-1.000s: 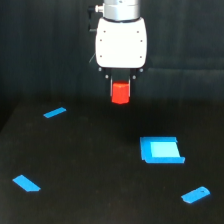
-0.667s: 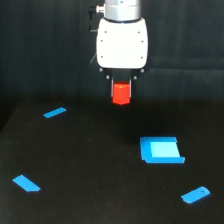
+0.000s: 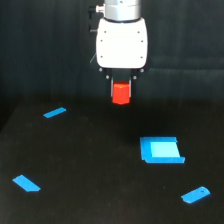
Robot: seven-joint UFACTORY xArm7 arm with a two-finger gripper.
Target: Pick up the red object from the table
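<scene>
- The hand point(image 3: 121, 86) hangs under a big white arm body point(image 3: 122, 42) at the top middle of the exterior view.
- The red object point(image 3: 120, 93) sits right under the hand, tucked between its short dark fingers point(image 3: 113, 86).
- The fingers are close together on the two sides of the red object, so the hand is holding it.
- The top part of the red object shows between the fingers, and the bottom part sticks out below.
- The red object is up in the air, above the far part of the black surface point(image 3: 90, 170). It does not touch the surface.
- A faint dark smudge shows on the surface under the hand, but it is too dim to be sure what it is.
- A light blue square edged with blue tape lies flat on the surface, to the right of the hand and nearer to the camera. It is bigger than the red object and well apart from it.
- A thin blue piece point(image 3: 54, 112) lies to the left of the hand, far back on the surface.
- Another flat blue piece point(image 3: 27, 183) lies near the left edge, close to the camera.
- One more flat blue piece point(image 3: 196, 194) lies at the near right, just past the light blue square.
- None of the blue things touch each other or the hand.
- A dark curtain point(image 3: 45, 50) hangs behind the surface.
</scene>
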